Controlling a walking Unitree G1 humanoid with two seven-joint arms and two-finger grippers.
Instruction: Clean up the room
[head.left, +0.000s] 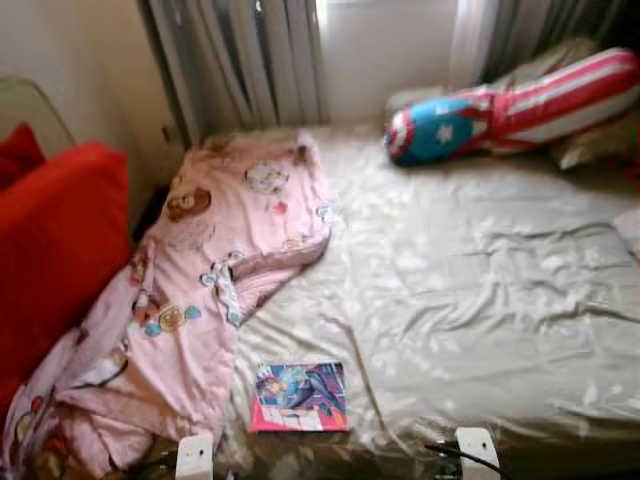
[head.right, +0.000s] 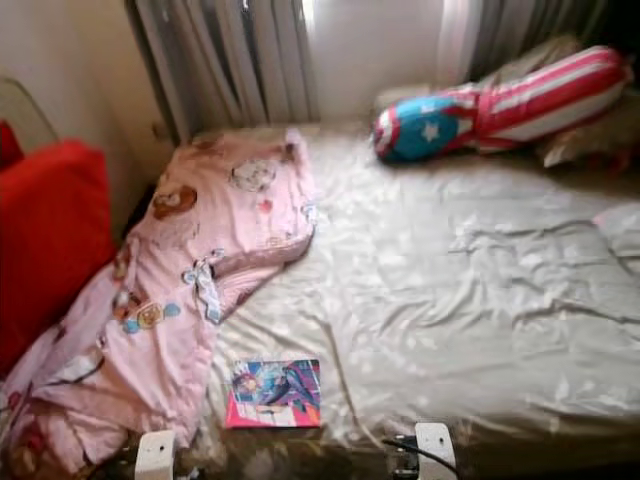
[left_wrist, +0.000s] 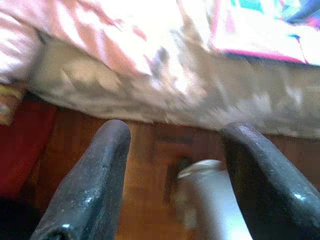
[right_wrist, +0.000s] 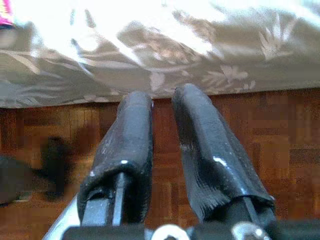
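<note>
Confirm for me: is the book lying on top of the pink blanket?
No. The book lies flat on the beige sheet near the foot of the bed, beside the pink blanket.

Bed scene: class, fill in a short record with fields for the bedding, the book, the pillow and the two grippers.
Bed sheet: beige, wrinkled
Pink blanket: crumpled along the bed's left side, spilling off the near end
Book: flat near the bed's front edge, beside the blanket
Bolster pillow: red, white and blue, at far right
Left gripper: open, low over wooden floor
Right gripper: fingers nearly together, holding nothing
</note>
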